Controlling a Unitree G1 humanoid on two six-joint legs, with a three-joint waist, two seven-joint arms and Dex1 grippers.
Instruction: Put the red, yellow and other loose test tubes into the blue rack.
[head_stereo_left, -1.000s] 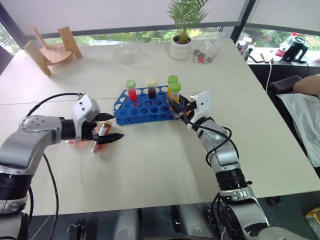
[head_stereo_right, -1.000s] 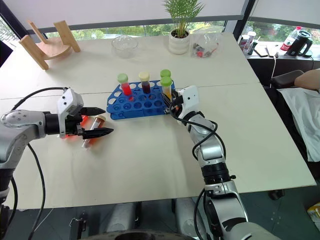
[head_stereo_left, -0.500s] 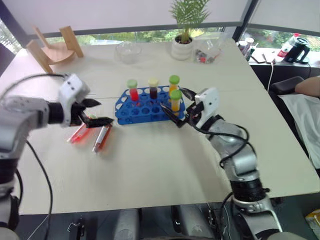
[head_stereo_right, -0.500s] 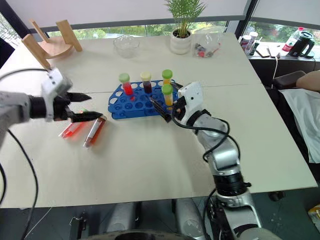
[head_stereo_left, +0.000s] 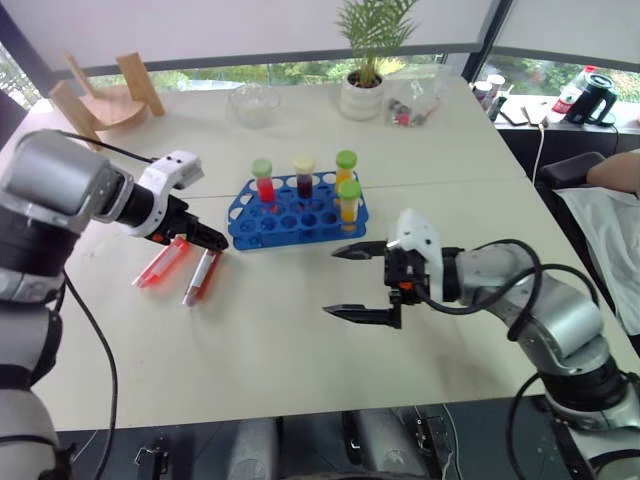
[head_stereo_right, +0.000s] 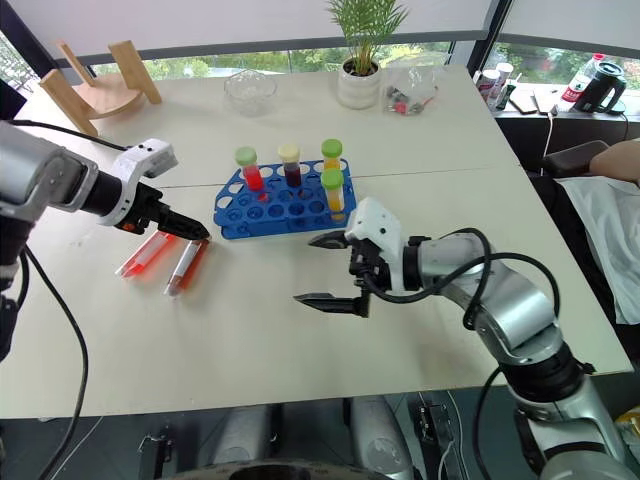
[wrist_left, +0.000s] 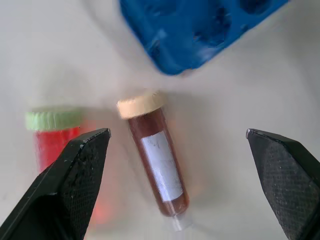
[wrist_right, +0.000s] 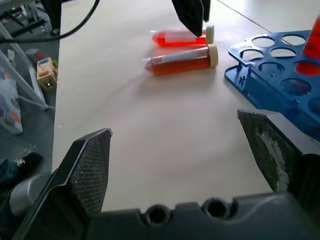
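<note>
The blue rack (head_stereo_left: 285, 222) stands mid-table and holds several capped tubes, among them a red one (head_stereo_left: 264, 186) and a yellow one (head_stereo_left: 349, 204). Two loose tubes lie to its left: a red tube with a green cap (head_stereo_left: 160, 263) and a brownish tube with a cream cap (head_stereo_left: 203, 275). My left gripper (head_stereo_left: 200, 240) hangs open just above them, pointing down, and the cream-capped tube (wrist_left: 156, 162) lies between its fingers (wrist_left: 72, 180). My right gripper (head_stereo_left: 332, 283) is open and empty over bare table, in front of the rack and apart from it.
At the back stand a wooden stand (head_stereo_left: 100, 95), a glass bowl (head_stereo_left: 253, 103), a potted plant (head_stereo_left: 362, 92) and a plastic bag (head_stereo_left: 415, 100). A kettle (head_stereo_left: 590, 97) and a person's arm (head_stereo_left: 615, 168) are at the far right.
My right gripper opened, left the yellow tube standing in the rack and drew back toward me. My left gripper tipped downward over the loose tubes.
</note>
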